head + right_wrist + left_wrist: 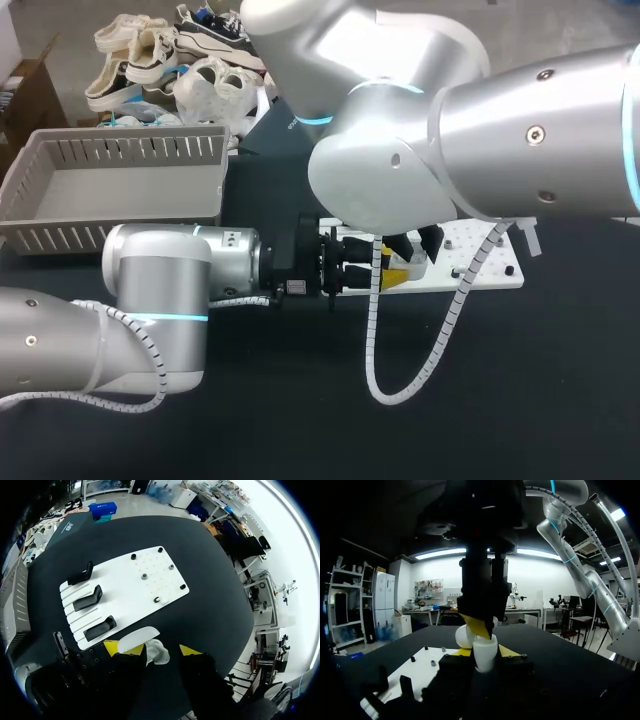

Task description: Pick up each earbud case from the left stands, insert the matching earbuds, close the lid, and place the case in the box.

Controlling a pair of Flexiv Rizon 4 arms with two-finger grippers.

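Observation:
A white earbud case (484,659) with its lid (465,636) swung open stands upright between the yellow tips of my left gripper (485,652), which is shut on it. My right gripper (156,649) hangs straight over the case, fingers open, a yellow fingertip (478,625) just above the case's mouth. From above, the open lid (137,636) and white case body (161,653) show in the gap between the right fingers without being pinched. In the head view both grippers meet at the white plate's left end (345,270), and the right arm only partly hides the case.
The white plate (150,580) carries three empty black stands (87,598) and a few small pegs. A grey slatted basket (60,235) sits at the back left. A dark box (265,135) lies behind the grippers. My right arm's white cable loops over the black table in front.

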